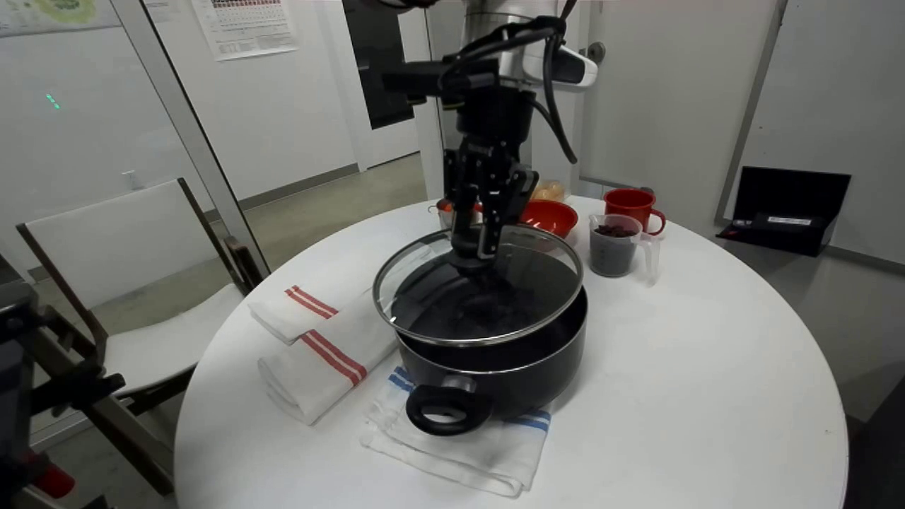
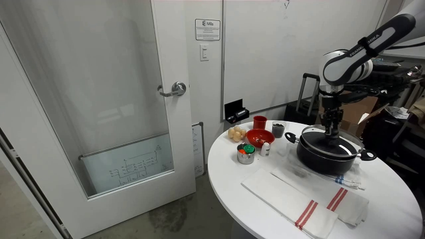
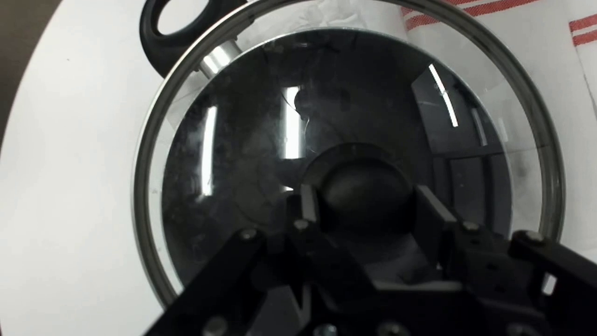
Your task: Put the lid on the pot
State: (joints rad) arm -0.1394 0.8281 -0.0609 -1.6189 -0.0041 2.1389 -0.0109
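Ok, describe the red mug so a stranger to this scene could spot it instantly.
In an exterior view, on the round white table, look past the black pot to the far edge. The red mug stands behind a clear measuring cup; unlike the wide red bowl, it has a side handle.

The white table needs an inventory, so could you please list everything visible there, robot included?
pot: one, black, on blue-striped towel
lid: one, clear, over pot
blue-striped towel: one, white, under pot
red-striped towels: two, white, beside pot
bowl: one, red, beside bottle
bottle: one, white, beside bowl
mug: one, red, near bowl
measuring cup: one, clear, dark contents, near mug
metal cup: one, silver, beside bottle
small items: two visible, green and orange, in metal cup
round items: several, tan, near bowl
arm: one, white and black, above table
gripper: one, black, jaws closed on lid's knob
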